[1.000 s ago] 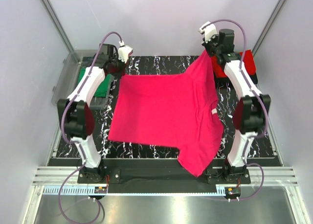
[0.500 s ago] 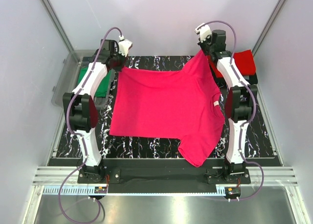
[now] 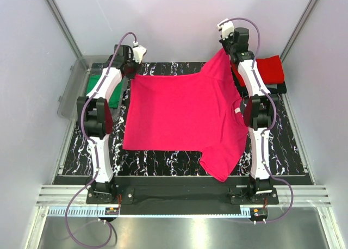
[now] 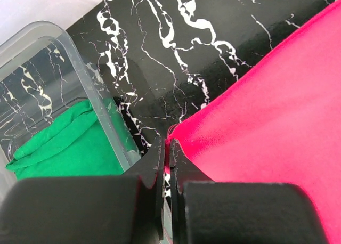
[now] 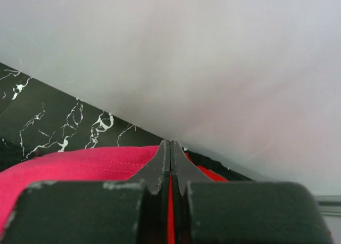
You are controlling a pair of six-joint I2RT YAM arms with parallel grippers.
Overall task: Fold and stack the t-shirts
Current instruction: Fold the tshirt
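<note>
Worktop: black marbled mat (image 3: 163, 162), carrying everything. On it, the magenta-pink t-shirt (image 3: 179, 118) is lying spread across the centre, one sleeve hanging over the near edge at 5 o'clock. At 9 o'clock the clear bin (image 3: 73, 91) is holding the green t-shirt (image 3: 111, 97); at 2 o'clock the red t-shirt (image 3: 270, 69) is sitting folded. At 11 o'clock the left gripper (image 3: 130, 69) is pinching the pink shirt's far corner, jaws pressed together on the cloth; at 1 o'clock the right gripper (image 3: 225, 49) is pinching the other far corner likewise, apparently raised higher. Step in hand, as judged: spreading the shirt flat for folding. Done well, both corners are coming down level and taut together, with the far edge landing straight and the overhanging sleeve drawn onto the mat. Only the overhead view is giving the full outline and the white neck label (image 3: 237, 109). Only the left wrist view is showing that pinch just beside the bin wall. Only the right wrist view is showing closed tips on the stitched pink edge.
</note>
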